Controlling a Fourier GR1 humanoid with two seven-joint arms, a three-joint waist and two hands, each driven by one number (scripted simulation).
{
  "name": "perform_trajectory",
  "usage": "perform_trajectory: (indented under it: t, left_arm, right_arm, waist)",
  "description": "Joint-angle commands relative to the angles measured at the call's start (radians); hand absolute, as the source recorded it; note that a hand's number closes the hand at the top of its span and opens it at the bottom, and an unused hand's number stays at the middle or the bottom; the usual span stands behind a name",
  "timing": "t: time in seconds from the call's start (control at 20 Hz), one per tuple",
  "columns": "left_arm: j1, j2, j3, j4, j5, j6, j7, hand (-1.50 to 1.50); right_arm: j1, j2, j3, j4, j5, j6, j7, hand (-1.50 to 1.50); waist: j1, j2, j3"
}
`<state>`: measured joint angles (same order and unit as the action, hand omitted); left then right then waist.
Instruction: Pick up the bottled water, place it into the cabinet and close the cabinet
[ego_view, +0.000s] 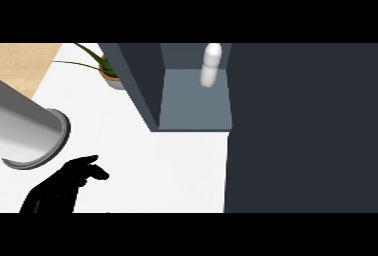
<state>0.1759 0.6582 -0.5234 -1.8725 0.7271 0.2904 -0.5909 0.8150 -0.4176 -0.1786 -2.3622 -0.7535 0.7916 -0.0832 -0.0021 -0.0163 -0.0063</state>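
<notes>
The bottled water (210, 67), pale and slim, stands upright inside the cabinet (142, 82) at the back right of its grey-blue floor. No hand touches it. The cabinet door (295, 130) is a broad dark panel that fills the right side of the head view, and its edge lines up with the right side of the opening. My left hand (68, 184) rests low at the left over the white counter, fingers relaxed and holding nothing. My right hand does not show.
A big grey cylinder with a rim (33, 135) lies at the left, just above my left hand. A potted plant (109, 75) stands left of the cabinet. White counter (162, 170) stretches in front of the cabinet opening.
</notes>
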Motion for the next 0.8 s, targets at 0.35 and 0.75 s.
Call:
perform_trajectory:
  t: [0.35,0.75]
  left_arm:
    - [0.124,0.152,0.181,-0.065,0.104,-0.097,-0.021,-1.50]
    - [0.213,0.206,0.242,-0.091,0.172,-0.180,-0.029,-1.50]
  right_arm:
    - [-0.049,-0.041,0.129,-0.310,0.152,-0.037,0.119,1.50]
    - [-0.198,-0.088,0.233,-0.283,0.177,-0.056,0.183,1.50]
  waist:
    - [0.025,-0.002,-0.006]
    - [0.053,-0.015,-0.015]
